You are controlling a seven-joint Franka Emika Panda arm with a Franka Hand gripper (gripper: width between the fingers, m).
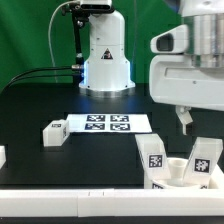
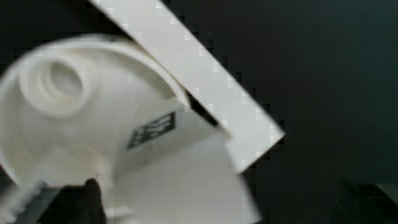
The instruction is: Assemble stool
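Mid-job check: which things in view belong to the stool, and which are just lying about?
Stool: seat; loose leg; tagged leg; second tagged leg.
Lying about: marker board; border rail.

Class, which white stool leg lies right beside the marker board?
The lone leg on the exterior view's left of the marker board; the other tagged legs cluster near the gripper.

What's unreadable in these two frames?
- Tool: exterior view, too small; open or shut unclear.
- Seat: wrist view, motion-blurred, cut off by frame edge; its tag unreadable.
- White piece: exterior view's left edge cuts it off; unidentifiable.
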